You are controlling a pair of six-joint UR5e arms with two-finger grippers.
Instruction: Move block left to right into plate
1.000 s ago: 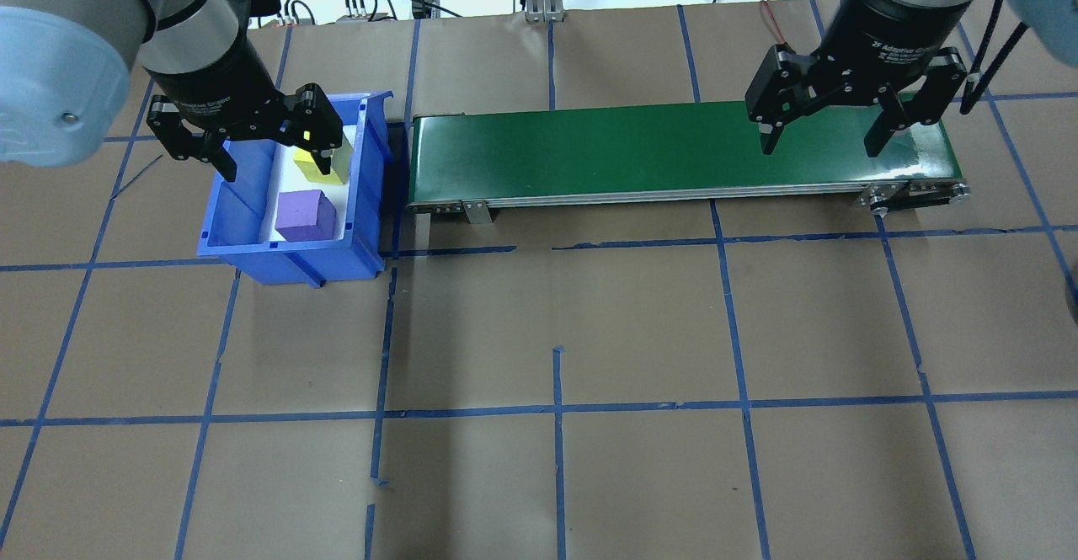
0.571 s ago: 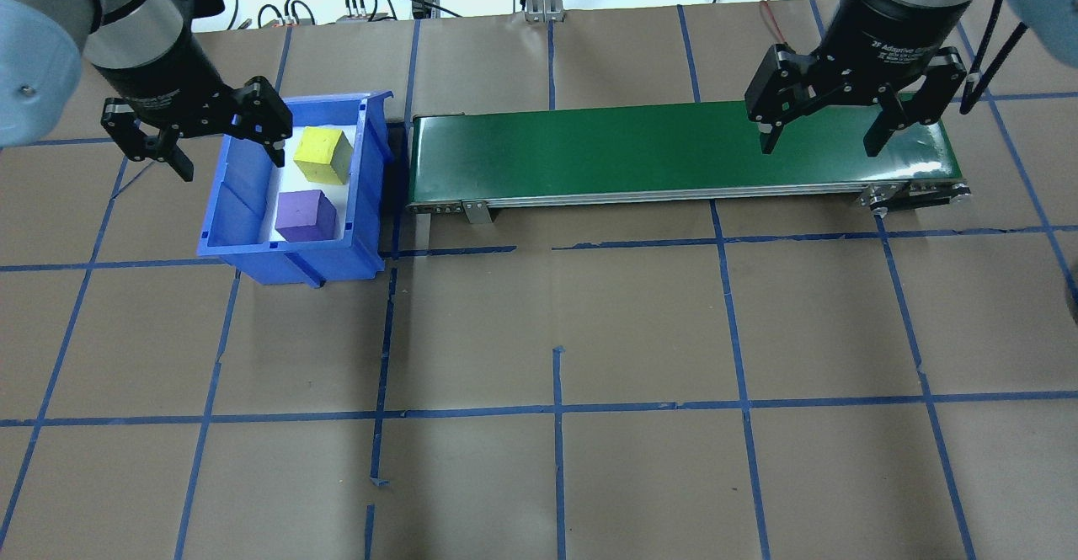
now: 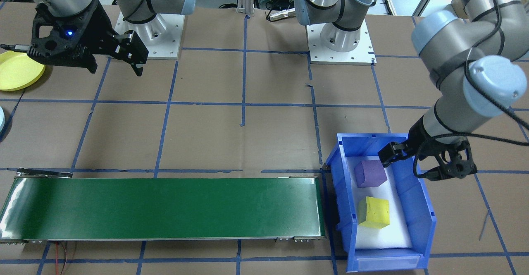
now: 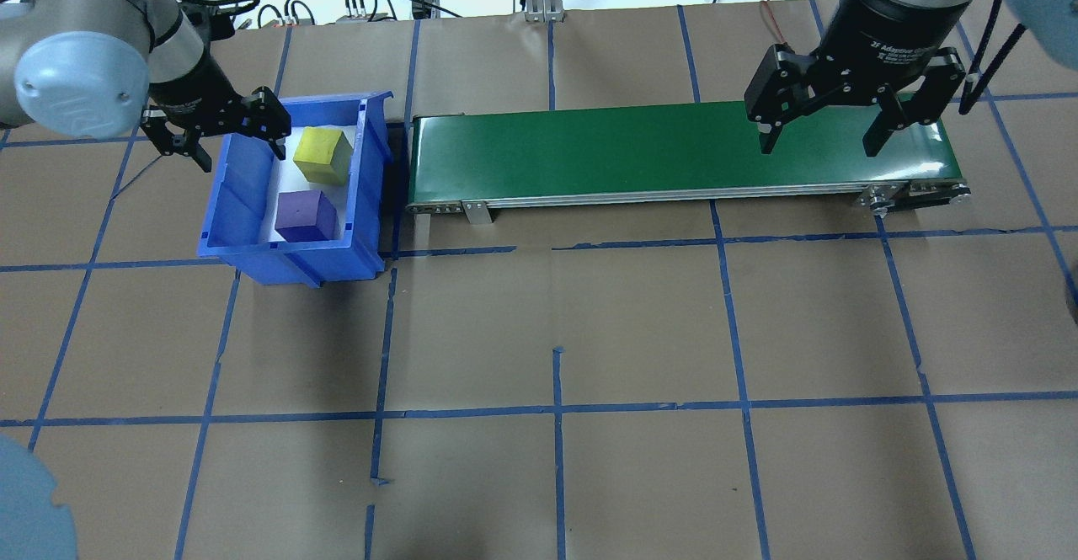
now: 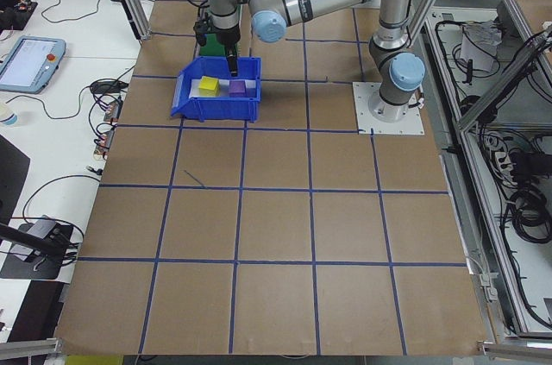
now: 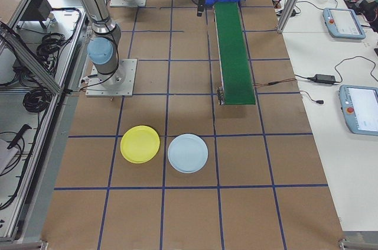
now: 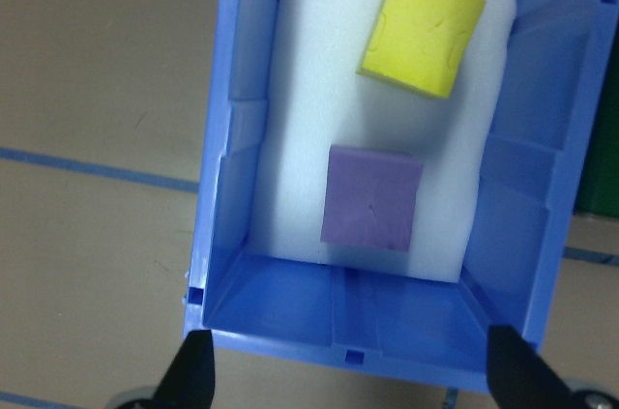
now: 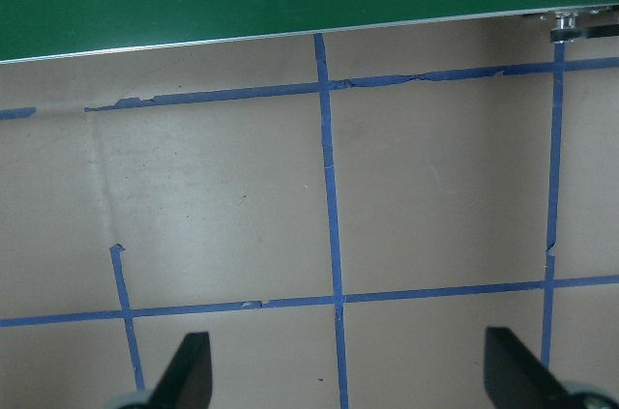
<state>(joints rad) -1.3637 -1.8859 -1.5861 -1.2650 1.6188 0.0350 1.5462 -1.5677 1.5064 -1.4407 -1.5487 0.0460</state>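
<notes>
A yellow block [image 4: 322, 156] [image 3: 374, 212] and a purple block [image 4: 306, 215] [image 3: 370, 173] lie on white foam inside a blue bin [image 4: 244, 250]. My left gripper [image 4: 240, 154] [image 3: 413, 168] hangs open and empty above the bin's robot-side end. Its wrist view looks down on the purple block [image 7: 371, 198], with the yellow block [image 7: 423, 32] beyond. My right gripper [image 4: 821, 143] [image 3: 113, 66] hovers open and empty by the right end of the green conveyor belt [image 4: 640, 152]. The yellow plate [image 6: 140, 143] [image 3: 16, 74] rests on the table at the robot's far right.
A light blue plate [image 6: 188, 153] lies beside the yellow one. The belt runs from the bin toward the plates' side. Brown paper with blue tape lines covers the table. Cables lie beyond its far edge.
My left gripper has swung off the yellow block toward the bin's left side, still open. The blocks and the right arm have stayed put.
</notes>
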